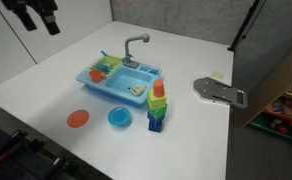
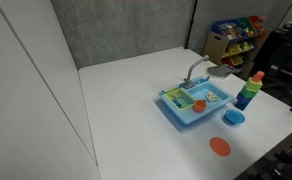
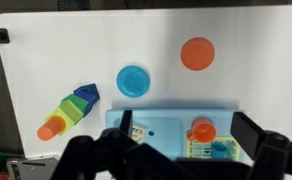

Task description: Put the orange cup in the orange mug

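The orange cup [image 1: 158,88] tops an upright stack of coloured cups beside the blue toy sink [image 1: 126,82]. It shows in both exterior views [image 2: 256,76] and in the wrist view [image 3: 49,130]. The orange mug [image 3: 202,130] sits on the ledge of the sink next to the yellow rack, and also shows in an exterior view [image 2: 199,104]. My gripper [image 3: 186,126] is open and empty. It hangs high above the sink with its fingers framing the basin. In an exterior view it is at the top left [image 1: 36,15], far above the table.
A flat orange plate [image 1: 78,118] and a blue bowl [image 1: 119,118] lie on the white table in front of the sink. A grey faucet [image 1: 136,45] rises from the sink. A grey metal plate [image 1: 218,90] lies near the table edge. A toy shelf [image 2: 236,35] stands beyond.
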`<state>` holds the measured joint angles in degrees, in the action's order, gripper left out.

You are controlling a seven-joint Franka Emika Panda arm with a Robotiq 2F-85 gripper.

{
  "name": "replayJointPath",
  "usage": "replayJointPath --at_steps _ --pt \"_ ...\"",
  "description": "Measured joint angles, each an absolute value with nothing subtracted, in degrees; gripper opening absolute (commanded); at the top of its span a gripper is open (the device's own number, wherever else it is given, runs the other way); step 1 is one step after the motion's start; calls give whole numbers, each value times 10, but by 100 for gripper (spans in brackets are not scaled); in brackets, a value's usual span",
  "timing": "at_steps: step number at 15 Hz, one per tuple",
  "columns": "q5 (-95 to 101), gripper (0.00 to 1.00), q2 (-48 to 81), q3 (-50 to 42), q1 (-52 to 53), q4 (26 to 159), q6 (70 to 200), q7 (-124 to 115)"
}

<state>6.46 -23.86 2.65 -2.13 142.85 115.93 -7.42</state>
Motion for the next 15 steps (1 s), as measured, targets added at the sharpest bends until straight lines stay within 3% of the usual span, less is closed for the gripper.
replayJointPath --at_steps 15 --pt "248 100 -28 -62 -131 1312 1378 -300"
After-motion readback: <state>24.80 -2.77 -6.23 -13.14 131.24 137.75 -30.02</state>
